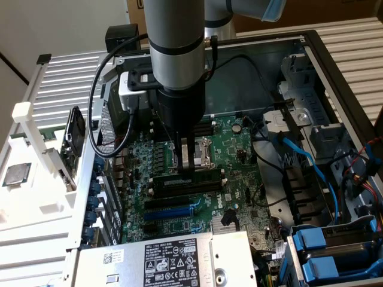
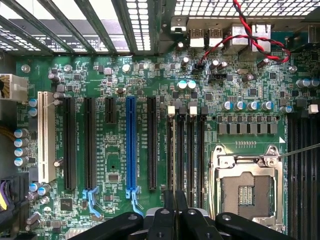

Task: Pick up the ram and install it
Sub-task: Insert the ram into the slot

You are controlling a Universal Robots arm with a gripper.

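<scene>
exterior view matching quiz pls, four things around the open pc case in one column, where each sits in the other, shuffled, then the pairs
Things:
1. square silver-topped processor chip
2. long narrow green ram stick
3. blue plastic drive brackets
4. grey metal box with a black label

Places:
a. case corner at the exterior view's right
b. white surface outside the case, at the exterior view's left
c. gripped by the gripper at the green motherboard
d. case edge nearest the camera

Pairs: 1-b, 2-c, 3-a, 4-d
</scene>
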